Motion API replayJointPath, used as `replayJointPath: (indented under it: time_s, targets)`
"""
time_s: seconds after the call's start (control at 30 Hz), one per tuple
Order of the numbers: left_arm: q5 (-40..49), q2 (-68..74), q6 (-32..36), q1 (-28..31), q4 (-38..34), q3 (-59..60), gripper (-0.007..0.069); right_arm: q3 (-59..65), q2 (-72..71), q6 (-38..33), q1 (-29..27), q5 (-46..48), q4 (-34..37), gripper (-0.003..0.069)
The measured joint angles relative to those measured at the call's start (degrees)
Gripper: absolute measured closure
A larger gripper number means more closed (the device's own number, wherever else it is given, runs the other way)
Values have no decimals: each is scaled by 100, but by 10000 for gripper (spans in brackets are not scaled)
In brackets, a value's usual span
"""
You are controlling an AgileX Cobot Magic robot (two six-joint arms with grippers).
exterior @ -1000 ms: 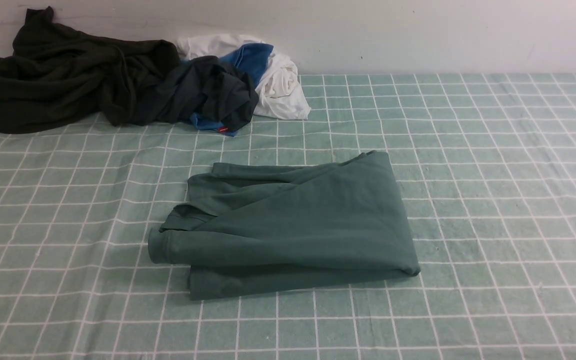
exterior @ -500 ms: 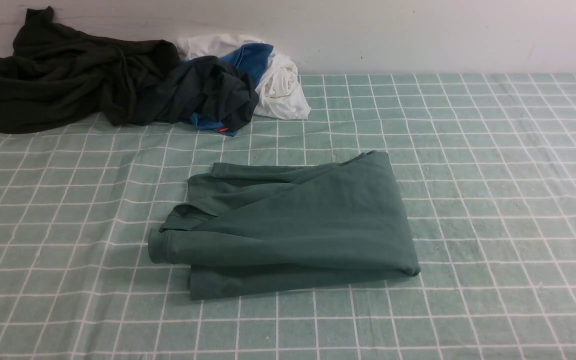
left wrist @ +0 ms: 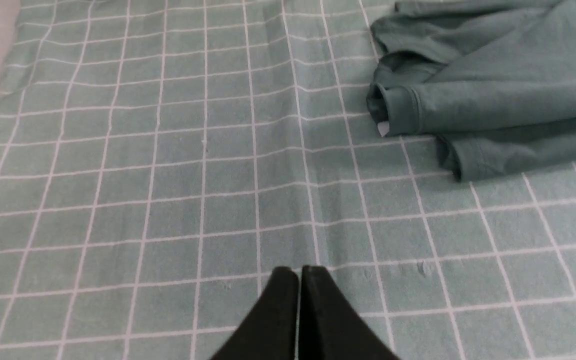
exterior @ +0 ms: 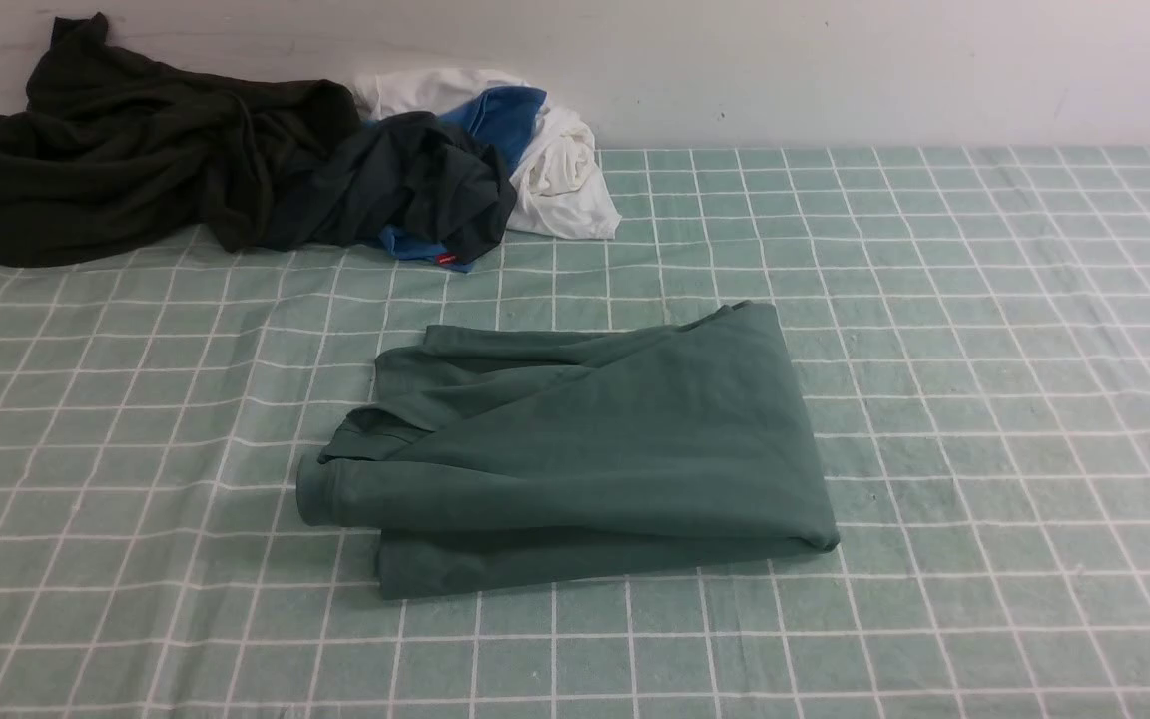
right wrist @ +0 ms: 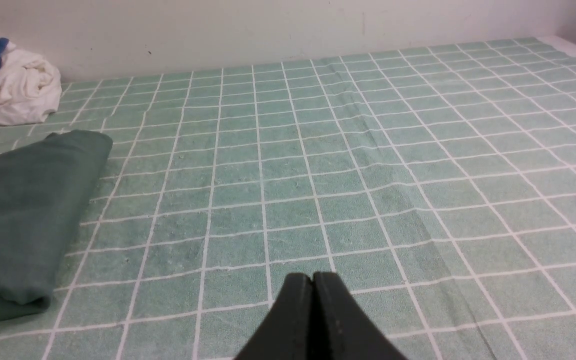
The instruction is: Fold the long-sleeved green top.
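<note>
The green long-sleeved top (exterior: 595, 449) lies folded into a compact stack in the middle of the checked cloth, a ribbed cuff sticking out at its left edge. It also shows in the left wrist view as the top (left wrist: 493, 90) and in the right wrist view as the top (right wrist: 23, 210). Neither arm appears in the front view. My left gripper (left wrist: 299, 272) is shut and empty above bare cloth, well apart from the top. My right gripper (right wrist: 313, 277) is shut and empty too, over cloth to the top's right.
A dark olive-black garment (exterior: 136, 150) is heaped at the back left against the wall. A white-and-blue garment (exterior: 545, 150) lies crumpled beside it, also seen as the white garment (right wrist: 15, 90). The green checked cloth (exterior: 984, 399) covers the whole table.
</note>
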Motion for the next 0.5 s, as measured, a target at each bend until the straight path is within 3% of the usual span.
replayJointPath:
  time_s: [0.2, 0.5]
  targets:
    - [-1268, -90, -488, 770, -1177, 881, 628, 0, 0, 0, 0, 6, 0, 672]
    - [-2332, -697, -978, 1263, -1077, 1960, 627, 0, 0, 0, 0, 6, 0, 672]
